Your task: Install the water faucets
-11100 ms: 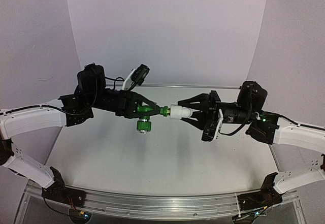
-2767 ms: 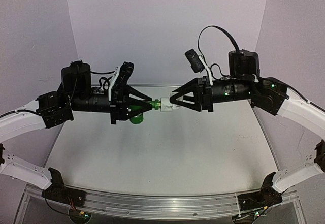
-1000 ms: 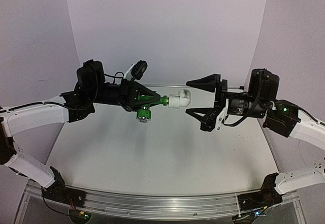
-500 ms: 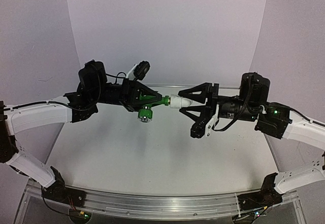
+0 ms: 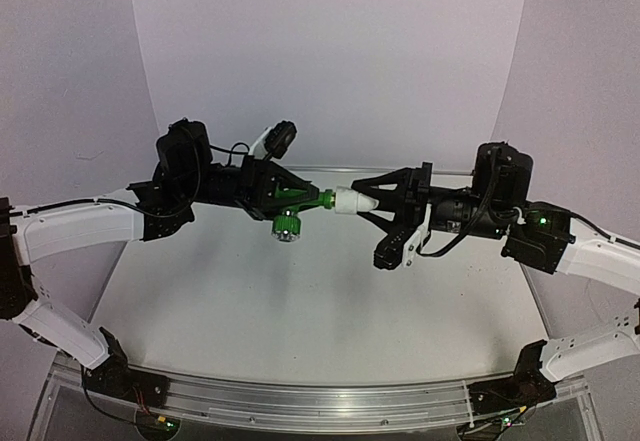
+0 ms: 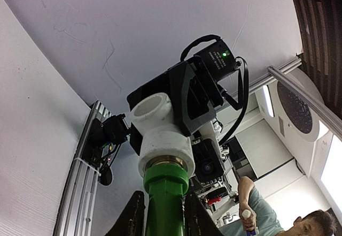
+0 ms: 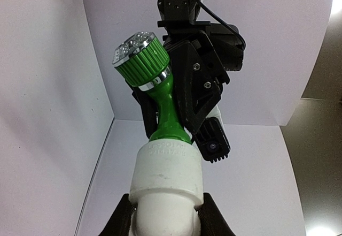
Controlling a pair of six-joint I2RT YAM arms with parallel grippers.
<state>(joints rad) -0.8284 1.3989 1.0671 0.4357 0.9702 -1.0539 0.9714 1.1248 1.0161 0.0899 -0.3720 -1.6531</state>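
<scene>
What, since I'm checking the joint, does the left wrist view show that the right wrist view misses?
Only the left wrist view shows the open side port of the fitting, and a person at the lower right. Only the right wrist view shows the ribbed knob on the tap. Both show the fitting seated on the tap's end.

**LIGHTING AND IMAGE QUALITY**

Top view: even, diffuse, moderately bright light. Shadows on the desk (image 5: 300,301) are faint. The rail (image 5: 320,393) at 6 o'clock bows from lens distortion.

Left wrist view: ceiling lamps (image 6: 265,99) blow out at 3 to 4 o'clock.

Right wrist view: the white fitting (image 7: 165,177), close to the lens, is slightly soft.
</scene>
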